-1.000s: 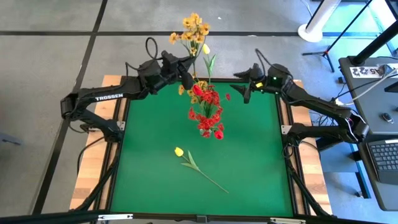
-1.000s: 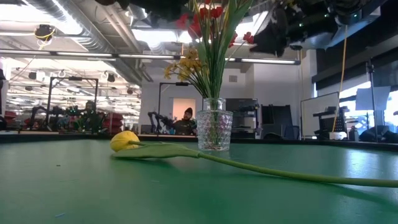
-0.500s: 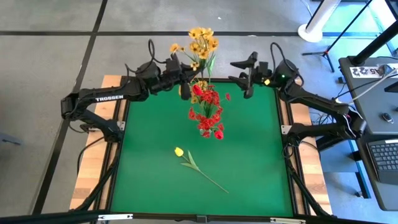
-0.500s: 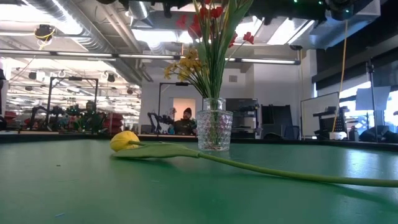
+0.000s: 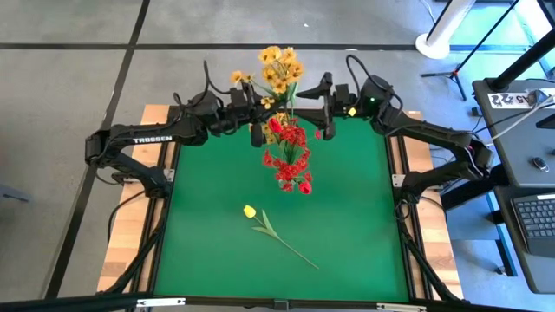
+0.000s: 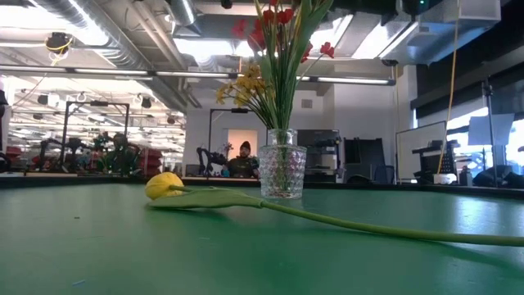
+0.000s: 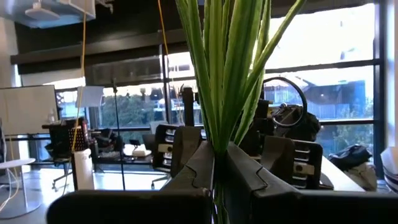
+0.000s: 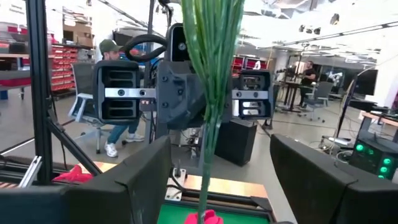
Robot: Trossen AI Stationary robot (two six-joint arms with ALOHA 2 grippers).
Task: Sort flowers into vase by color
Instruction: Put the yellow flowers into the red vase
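My left gripper [image 5: 262,117] hangs over the table's far middle, shut on a bunch of yellow-orange flowers [image 5: 277,68] whose green stems [image 7: 217,74] rise upright. My right gripper [image 5: 317,102] faces it from the right, open. The stems [image 8: 208,93] show ahead of it, in line with its gap and untouched. A glass vase [image 6: 282,172] stands on the mat with red flowers [image 5: 290,156] and some yellow-orange sprays [image 6: 241,86] in it. One yellow tulip [image 5: 250,211] lies flat on the mat, its stem [image 5: 290,250] running toward the near right. My left gripper pinches the bunched green stems [image 7: 217,158] between its two fingers, several stems together. The fingers come in about level from the table's left and lie across the stems. The bunch stands upright, heads up, lifted clear of the table and the vase.
The green mat [image 5: 208,251] lies bare on its near left and near right parts. Wooden table borders and the arms' bases [image 5: 130,165] flank it. A side table with a laptop [image 5: 533,217] stands to the right. People sit in the room behind [image 6: 246,156].
My right gripper has risen and swung from the far right toward the held bunch, tipping up to about level, and stays open. My left gripper has turned at the wrist, and the bunch's heads have swung a little toward the right.
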